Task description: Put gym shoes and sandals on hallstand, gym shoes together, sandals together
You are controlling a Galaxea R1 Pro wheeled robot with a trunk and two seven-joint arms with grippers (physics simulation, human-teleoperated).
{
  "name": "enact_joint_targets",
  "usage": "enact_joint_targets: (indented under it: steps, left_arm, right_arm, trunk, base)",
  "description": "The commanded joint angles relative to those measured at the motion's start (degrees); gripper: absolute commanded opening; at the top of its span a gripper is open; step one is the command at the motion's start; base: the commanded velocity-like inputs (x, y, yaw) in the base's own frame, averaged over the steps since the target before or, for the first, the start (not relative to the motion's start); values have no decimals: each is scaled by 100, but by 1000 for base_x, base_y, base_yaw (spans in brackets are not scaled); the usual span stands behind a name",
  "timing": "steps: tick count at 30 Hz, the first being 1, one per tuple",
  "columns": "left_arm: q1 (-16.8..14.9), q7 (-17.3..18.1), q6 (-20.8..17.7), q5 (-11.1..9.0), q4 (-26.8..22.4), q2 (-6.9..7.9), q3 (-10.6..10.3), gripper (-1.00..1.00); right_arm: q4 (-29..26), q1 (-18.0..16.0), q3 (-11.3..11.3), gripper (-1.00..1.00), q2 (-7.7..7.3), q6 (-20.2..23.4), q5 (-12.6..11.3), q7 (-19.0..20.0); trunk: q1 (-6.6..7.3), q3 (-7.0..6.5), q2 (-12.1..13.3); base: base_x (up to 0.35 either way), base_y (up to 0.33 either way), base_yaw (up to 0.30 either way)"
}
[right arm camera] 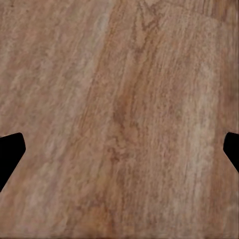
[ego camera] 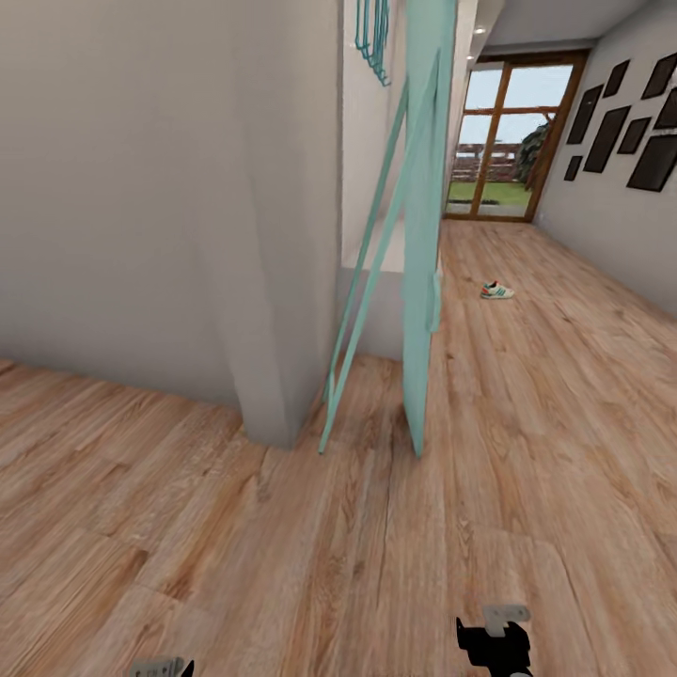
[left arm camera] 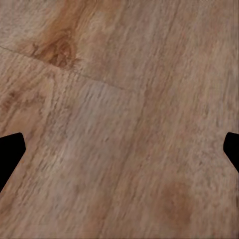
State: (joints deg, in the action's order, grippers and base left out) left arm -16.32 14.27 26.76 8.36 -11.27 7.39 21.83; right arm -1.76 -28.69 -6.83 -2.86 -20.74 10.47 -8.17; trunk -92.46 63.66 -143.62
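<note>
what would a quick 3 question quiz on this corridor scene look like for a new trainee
1. True or false: a gym shoe lies on the corridor floor, ahead of the robot on its right.
2. Multiple choice: what do the open fingers of the left pincer frame in the left wrist view? A) a sandal B) bare floor planks C) a shelf
3. Short answer: what stands at the far end of the corridor?

Key
1. True.
2. B. The right pincer is likewise open over bare planks.
3. A wood-framed glass door with greenery outside.
</note>
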Motion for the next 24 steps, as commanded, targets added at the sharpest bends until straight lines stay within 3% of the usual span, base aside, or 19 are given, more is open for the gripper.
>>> enact_joint_targets:
  steps: [1, 24]
  left_arm:
    - [-3, 23, 21, 55, 3, -1, 50, 100]
    - [-3, 23, 22, 60, 3, -1, 50, 100]
  right_arm:
    - [9, -5, -47, 100, 0, -18, 60, -18]
    - [9, -5, -47, 100, -5, -18, 60, -18]
  trunk:
    - [1, 5, -2]
    - [1, 5, -2]
  base:
    - [0, 0, -264]
    - [0, 0, -264]
